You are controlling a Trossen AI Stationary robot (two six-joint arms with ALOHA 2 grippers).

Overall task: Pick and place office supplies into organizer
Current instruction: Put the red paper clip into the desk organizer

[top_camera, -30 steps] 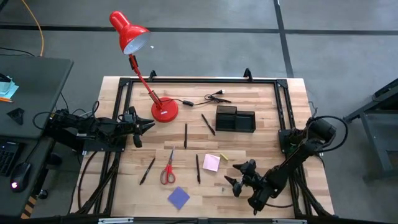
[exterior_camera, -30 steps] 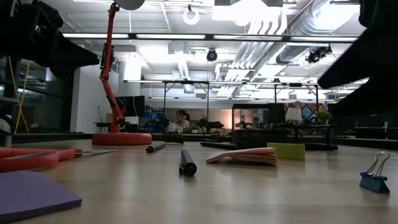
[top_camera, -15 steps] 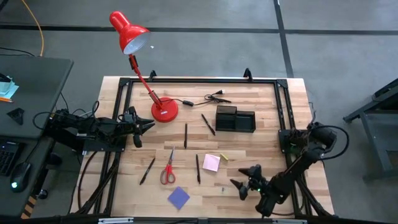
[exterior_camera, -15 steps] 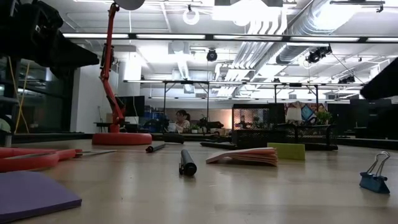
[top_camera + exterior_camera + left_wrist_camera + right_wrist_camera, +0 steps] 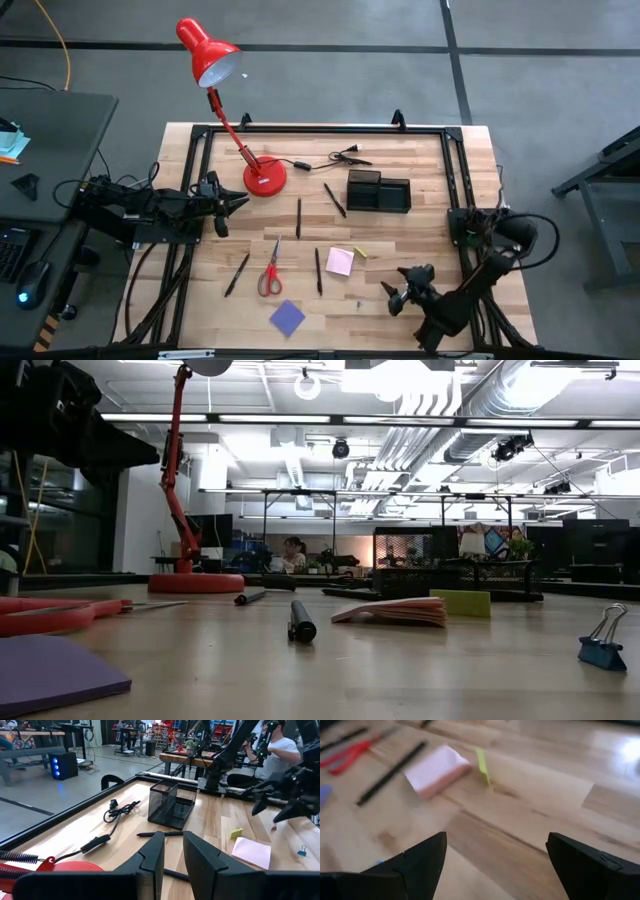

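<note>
We judge the task barely begun: every supply we can see lies loose on the wooden surface (image 5: pixel 420 240), and nothing shows inside the black mesh organizer (image 5: pixel 378 191), which stands toward the far side, right of the red desk lamp (image 5: pixel 262 176).

Still to be moved, as far as the high view shows:
- the red-handled scissors (image 5: pixel 270 272) near the front
- the blue-purple note pad (image 5: pixel 288 318) just in front of them
- the pink note pad (image 5: pixel 340 261) with the small yellow piece (image 5: pixel 360 251) just beside it
- four thin dark pens, including one (image 5: pixel 318 271) between the scissors and the pink pad and another (image 5: pixel 334 200) lying just left of the organizer
- a small blue binder clip (image 5: pixel 601 639) (seen clearly only in the low view)

The right claw (image 5: pixel 400 297) hangs at the front right of the surface, near the pink pad, its fingers spread wide and holding nothing. The left claw (image 5: pixel 222 205) waits at the left edge, beside the lamp base, its fingers drawn narrow with a slim gap between them, also empty.

So the first pick is not yet made; all placing remains.
</note>
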